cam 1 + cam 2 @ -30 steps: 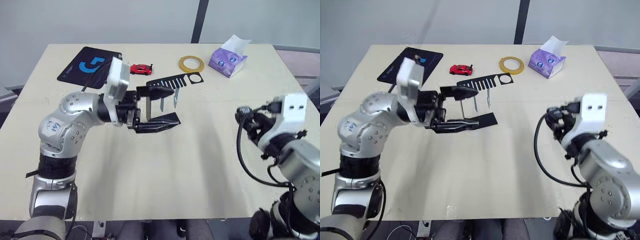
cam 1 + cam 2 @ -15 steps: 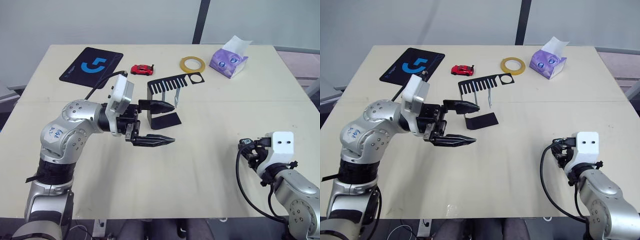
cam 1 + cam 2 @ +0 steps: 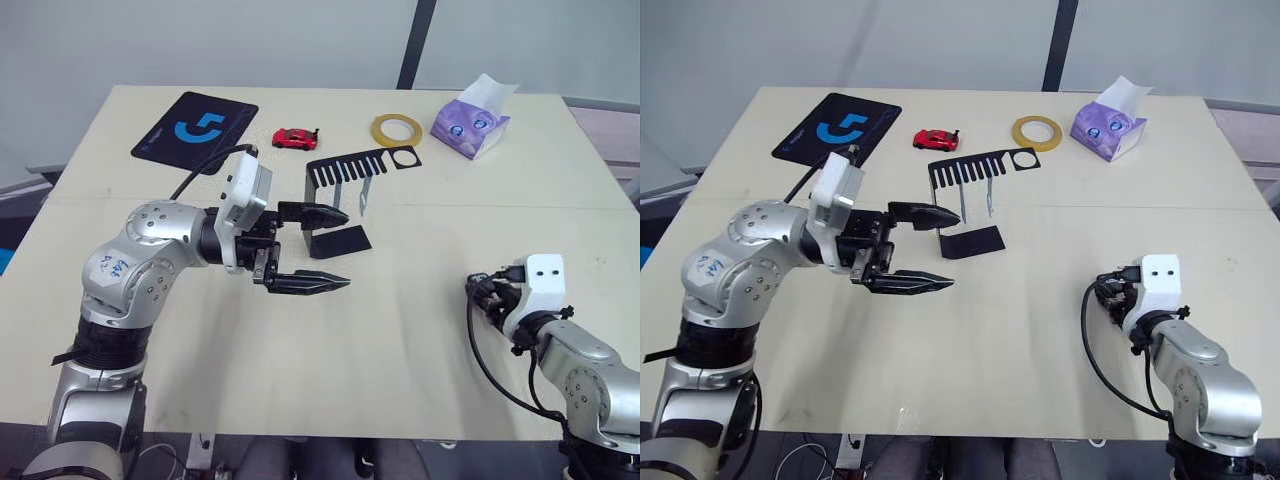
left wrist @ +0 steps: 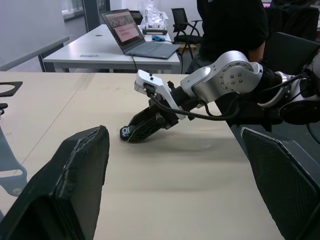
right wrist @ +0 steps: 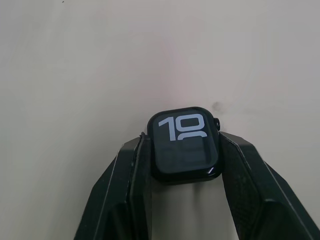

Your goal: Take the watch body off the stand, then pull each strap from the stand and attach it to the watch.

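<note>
The stand point(image 3: 336, 241) is on the table's far middle, its comb-toothed bar point(image 3: 360, 164) on top. Two pale straps point(image 3: 338, 196) point(image 3: 365, 194) hang from that bar. My left gripper point(image 3: 346, 250) is open just on the near-left side of the stand's base, fingers pointing right and holding nothing. At the near right, my right gripper point(image 5: 183, 142) is low over the table and shut on the watch body point(image 5: 185, 145), a small black case with white digits. The left wrist view shows the same watch body point(image 4: 125, 132) at the tip of my right gripper point(image 4: 142, 126).
Along the far edge lie a black mat with a blue logo point(image 3: 195, 125), a red toy car point(image 3: 295, 137), a yellow tape roll point(image 3: 397, 127) and a purple tissue box point(image 3: 475, 118). A person point(image 4: 232, 22) stands beyond the table.
My left gripper has barely moved beside the stand, still open. My right arm has come down to the near right of the table with the watch body.
</note>
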Robot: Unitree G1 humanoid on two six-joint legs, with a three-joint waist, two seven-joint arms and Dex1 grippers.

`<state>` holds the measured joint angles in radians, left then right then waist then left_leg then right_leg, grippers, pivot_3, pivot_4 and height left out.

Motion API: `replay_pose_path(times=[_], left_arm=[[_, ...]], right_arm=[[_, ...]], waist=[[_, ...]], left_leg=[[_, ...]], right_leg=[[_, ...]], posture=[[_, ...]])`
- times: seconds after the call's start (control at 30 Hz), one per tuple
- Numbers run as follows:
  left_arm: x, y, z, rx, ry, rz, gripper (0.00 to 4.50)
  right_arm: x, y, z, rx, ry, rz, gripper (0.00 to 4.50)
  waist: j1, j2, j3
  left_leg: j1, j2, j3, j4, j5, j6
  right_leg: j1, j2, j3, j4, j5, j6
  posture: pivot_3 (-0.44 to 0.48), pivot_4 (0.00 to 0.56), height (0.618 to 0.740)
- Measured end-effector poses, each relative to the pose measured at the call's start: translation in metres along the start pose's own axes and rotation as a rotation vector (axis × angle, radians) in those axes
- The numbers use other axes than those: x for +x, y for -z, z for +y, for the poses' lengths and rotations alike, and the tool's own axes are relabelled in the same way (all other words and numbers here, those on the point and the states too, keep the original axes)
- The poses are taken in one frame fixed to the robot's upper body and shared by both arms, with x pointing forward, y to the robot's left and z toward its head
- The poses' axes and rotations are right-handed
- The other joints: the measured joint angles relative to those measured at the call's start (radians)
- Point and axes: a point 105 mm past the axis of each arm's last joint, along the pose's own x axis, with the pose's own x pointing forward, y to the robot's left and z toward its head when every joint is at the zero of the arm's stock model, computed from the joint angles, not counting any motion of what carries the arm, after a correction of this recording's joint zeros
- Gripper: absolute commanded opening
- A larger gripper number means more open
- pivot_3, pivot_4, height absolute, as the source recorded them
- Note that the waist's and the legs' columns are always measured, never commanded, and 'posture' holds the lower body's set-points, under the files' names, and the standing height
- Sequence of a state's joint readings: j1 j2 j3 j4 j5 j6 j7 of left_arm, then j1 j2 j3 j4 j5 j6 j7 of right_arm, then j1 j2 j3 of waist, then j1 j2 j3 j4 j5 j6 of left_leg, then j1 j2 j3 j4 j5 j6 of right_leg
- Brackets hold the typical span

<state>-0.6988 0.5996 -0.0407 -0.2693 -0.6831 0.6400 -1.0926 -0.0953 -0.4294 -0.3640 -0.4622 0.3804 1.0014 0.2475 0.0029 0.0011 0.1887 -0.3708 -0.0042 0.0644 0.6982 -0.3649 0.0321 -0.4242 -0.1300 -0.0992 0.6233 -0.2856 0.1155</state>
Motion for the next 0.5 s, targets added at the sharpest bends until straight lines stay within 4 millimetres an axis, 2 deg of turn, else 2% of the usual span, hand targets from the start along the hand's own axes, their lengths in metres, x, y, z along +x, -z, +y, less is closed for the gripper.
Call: replay_pose_path(times=[0.3,0.33,0.43,0.47,0.5], left_arm=[[-0.0001,0.0000,0.0008,0.000,-0.008,0.001,4.50],[-0.0001,0.0000,0.0009,0.000,-0.008,0.001,4.50],[-0.0003,0.0000,0.0009,0.001,-0.009,0.002,4.50],[-0.0005,0.0000,0.0010,0.001,-0.010,0.003,4.50],[-0.0007,0.0001,0.0010,0.001,-0.010,0.004,4.50]], right_arm=[[0.0002,0.0006,-0.0004,0.004,0.005,0.003,1.58],[0.0002,0.0006,-0.0004,0.004,0.005,0.003,2.38],[0.0000,0.0024,-0.0009,0.007,0.004,0.009,3.31],[-0.0010,0.0027,-0.0014,0.000,-0.003,0.013,3.92],[-0.0025,0.0033,-0.0030,-0.011,-0.003,0.019,4.31]], waist=[[-0.001,0.000,0.000],[-0.001,0.000,0.000],[-0.001,0.000,0.000],[-0.001,0.000,0.000],[0.000,0.000,0.000]], left_leg=[[0.000,0.000,0.000,0.000,0.000,0.000],[0.000,0.000,0.000,0.000,0.000,0.000],[0.000,0.000,0.000,0.000,0.000,0.000],[0.000,0.000,0.000,0.000,0.000,0.000],[0.000,0.000,0.000,0.000,0.000,0.000]], right_leg=[[0.000,0.000,0.000,0.000,0.000,0.000],[0.000,0.000,0.000,0.000,0.000,0.000],[0.000,0.000,0.000,0.000,0.000,0.000],[0.001,0.000,0.000,0.000,0.000,0.000],[0.001,0.000,0.000,0.000,0.000,0.000]], posture=[[0.000,0.150,0.738],[0.000,0.150,0.738],[0.000,0.150,0.738],[0.000,0.150,0.738],[0.000,0.150,0.738]])
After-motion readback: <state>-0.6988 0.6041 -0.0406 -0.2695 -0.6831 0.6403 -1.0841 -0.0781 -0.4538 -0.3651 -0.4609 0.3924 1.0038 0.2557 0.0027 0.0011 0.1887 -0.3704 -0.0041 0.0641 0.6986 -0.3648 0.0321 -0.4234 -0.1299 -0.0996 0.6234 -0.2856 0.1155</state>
